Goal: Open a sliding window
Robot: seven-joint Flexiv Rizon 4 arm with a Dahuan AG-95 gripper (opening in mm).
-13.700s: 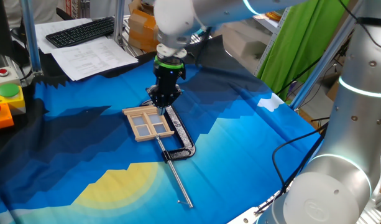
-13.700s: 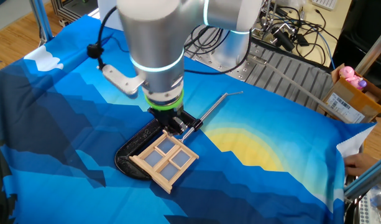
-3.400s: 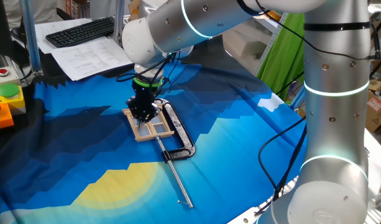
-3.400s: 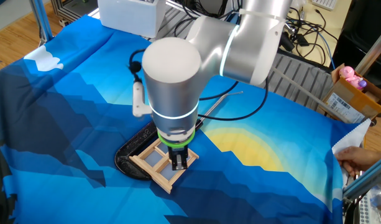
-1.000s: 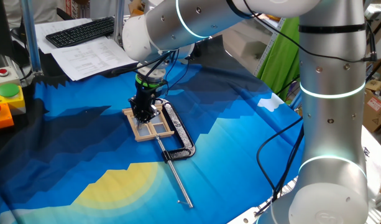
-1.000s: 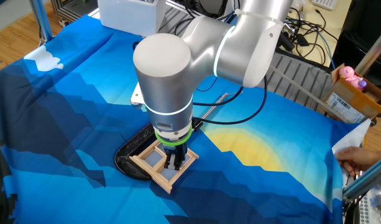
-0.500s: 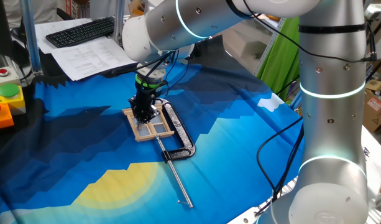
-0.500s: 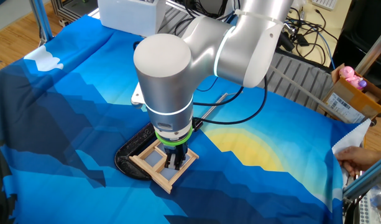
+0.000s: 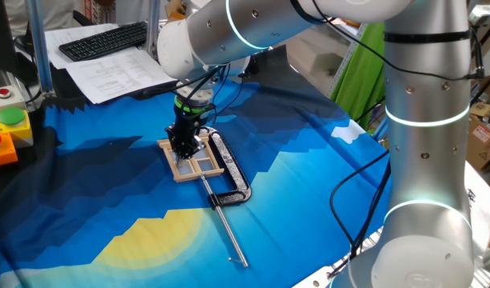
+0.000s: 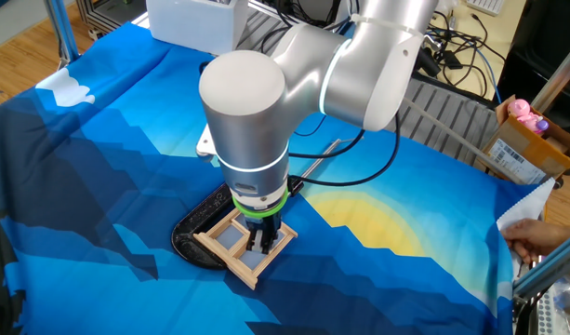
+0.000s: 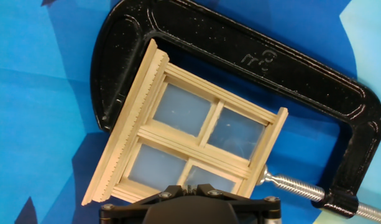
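nothing differs from a second ago: the closed, empty two-finger gripper (image 10: 258, 246) stays on the pale wooden four-pane sliding window (image 11: 187, 140).

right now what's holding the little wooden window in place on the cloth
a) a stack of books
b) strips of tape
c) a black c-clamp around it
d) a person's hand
c: the black C-clamp wraps around the pale wooden sliding window, with its silver screw meeting the frame's edge in the hand view; no tape, hand or books are on it.

Blue cloth (image 9: 308, 184) covers table; clamp (image 9: 237, 180), window (image 9: 195, 164) atop.
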